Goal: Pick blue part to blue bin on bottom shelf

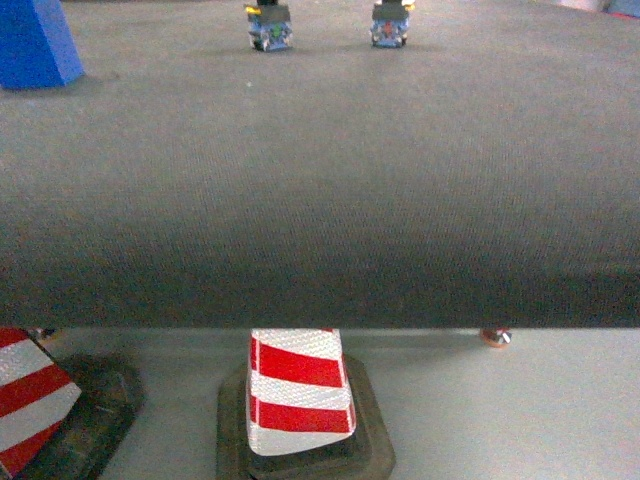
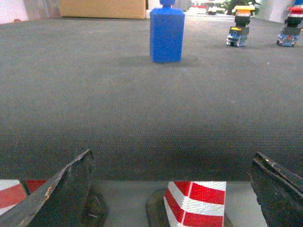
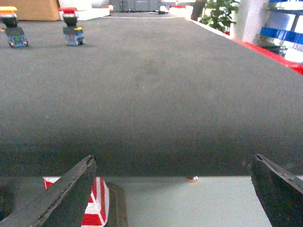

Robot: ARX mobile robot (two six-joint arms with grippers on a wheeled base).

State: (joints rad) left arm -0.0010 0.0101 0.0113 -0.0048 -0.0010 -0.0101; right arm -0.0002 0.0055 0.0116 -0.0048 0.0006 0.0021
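Observation:
The blue part (image 2: 166,35), a tall bright-blue block, stands upright on the dark grey fabric surface (image 2: 142,104). In the head view the blue part (image 1: 35,45) sits at the far left corner, cut off by the frame. My left gripper (image 2: 173,156) hangs open at the surface's near edge, well short of the block, with nothing between its dark fingers (image 2: 66,189). Off to the right, my right gripper (image 3: 173,158) is also open and empty at the same edge. Neither gripper shows in the head view. Blue bins on shelves are in view at the top right of the right wrist view.
Two small push-button parts, yellow-capped (image 2: 240,28) and red-capped (image 2: 291,28), stand at the far side of the surface. Red-and-white striped cones (image 1: 298,390) (image 1: 25,395) stand on the floor below the near edge. A cardboard box (image 2: 102,8) lies behind the surface; a red border (image 3: 279,54) runs along its right side.

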